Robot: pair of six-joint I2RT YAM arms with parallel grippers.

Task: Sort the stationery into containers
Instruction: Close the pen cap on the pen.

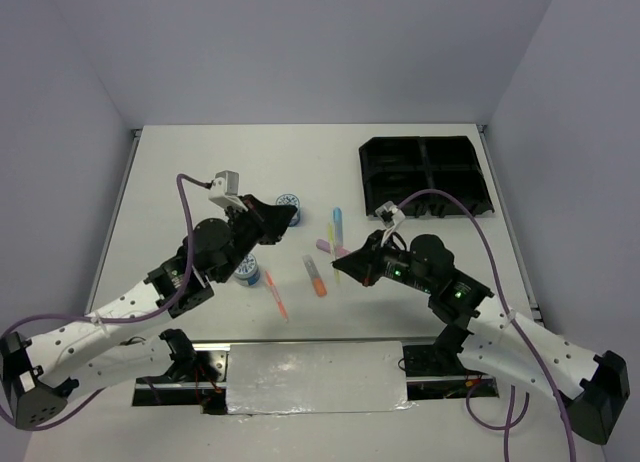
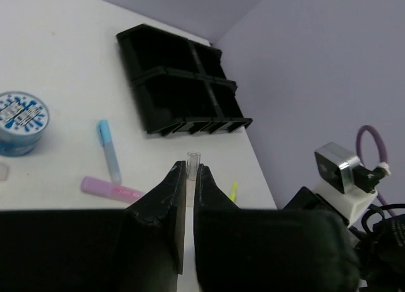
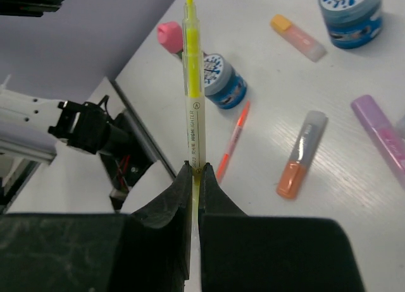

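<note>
My left gripper (image 2: pixel 191 169) is shut on a small clear cap (image 2: pixel 193 158) that sticks out past the fingertips; in the top view this gripper (image 1: pixel 290 216) hovers beside a blue tub (image 1: pixel 288 202). My right gripper (image 3: pixel 194 169) is shut on a yellow highlighter pen (image 3: pixel 193 83), which points away from it, and sits mid-table (image 1: pixel 338 254). The black four-compartment tray (image 1: pixel 420 177) is at the back right. On the table lie a light blue pen (image 1: pixel 336 222), a purple marker (image 1: pixel 327 248), an orange marker (image 1: pixel 315 275) and a thin orange pen (image 1: pixel 277 294).
A second blue tub (image 1: pixel 247 270) sits under the left arm, with a pink-capped bottle (image 3: pixel 169 38) beside it. Another orange-capped marker (image 3: pixel 297 38) lies near the far tub (image 3: pixel 349 14). Lilac walls enclose the white table (image 1: pixel 200 162).
</note>
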